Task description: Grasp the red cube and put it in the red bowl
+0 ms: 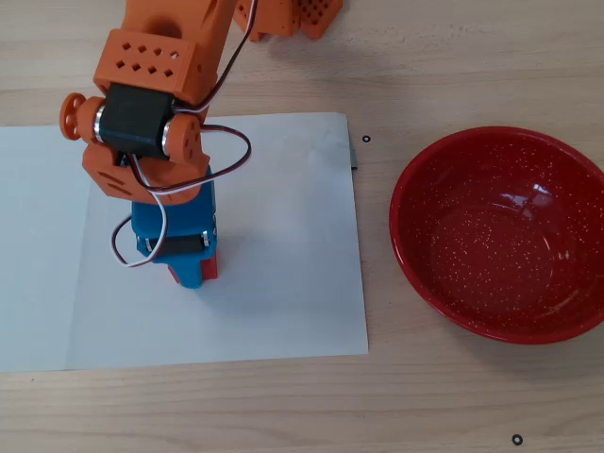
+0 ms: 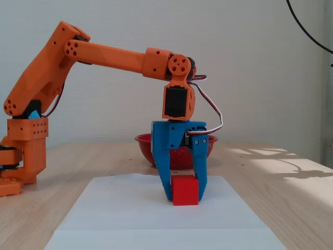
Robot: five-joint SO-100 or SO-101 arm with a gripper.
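The red cube (image 2: 185, 188) rests on the white paper, and the blue gripper (image 2: 185, 197) stands straight down over it, shut on the cube with a finger against each side. From above, the gripper (image 1: 194, 275) covers most of the cube (image 1: 214, 265); only a little red shows on either side of the finger. The red bowl (image 1: 406, 247), glossy with white speckles and nothing inside, sits on the wood at the right of the overhead view. In the fixed view the bowl (image 2: 142, 140) lies behind the gripper, partly hidden by it.
A white paper sheet (image 1: 283, 245) covers the left half of the wooden table. The orange arm base (image 2: 23, 156) stands at the left of the fixed view, and orange parts (image 1: 283, 19) sit at the top edge from above. Small black marks dot the wood.
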